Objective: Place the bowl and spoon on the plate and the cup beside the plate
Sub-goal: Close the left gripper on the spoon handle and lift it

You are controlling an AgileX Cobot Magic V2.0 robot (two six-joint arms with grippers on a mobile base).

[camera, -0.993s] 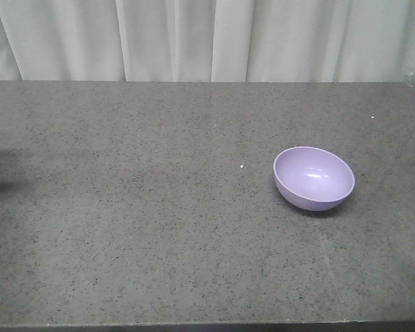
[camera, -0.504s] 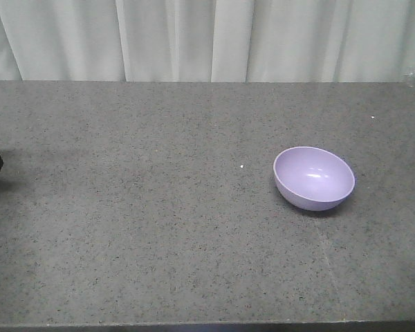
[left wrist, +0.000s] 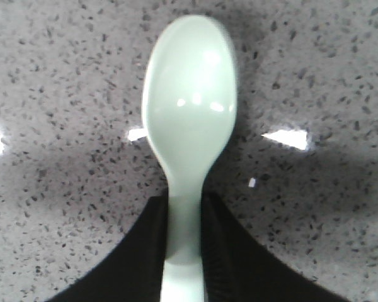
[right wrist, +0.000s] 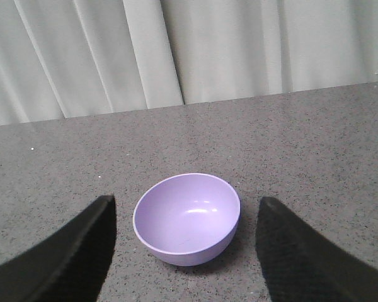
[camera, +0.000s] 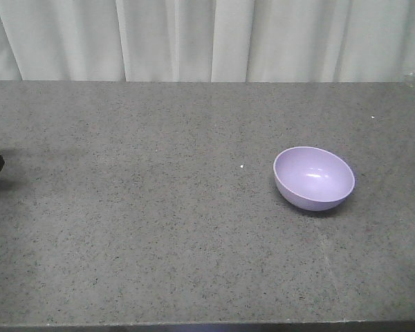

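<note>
steadiness counts: the left gripper (left wrist: pixel 184 211) clamps the mint spoon (left wrist: pixel 190 113) by its handle at the left edge of the tabletop (camera: pixel 159 228) and should carry it level, while the right gripper (right wrist: pixel 184 211), jaws wide apart, faces the lavender bowl (camera: pixel 314 177) right of centre; no plate or cup shows.

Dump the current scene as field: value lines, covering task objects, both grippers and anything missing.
surface: grey speckled table
backdrop: pale curtain
bowl: lavender bowl, empty, opening up, on the table right of centre
spoon: mint-green spoon, handle pinched, head out over the table; lifted or resting, cannot tell
left gripper: shut on the spoon handle
right gripper: open, a finger on each side of the bowl in its wrist view, not touching it
plate: not in view
cup: not in view
</note>
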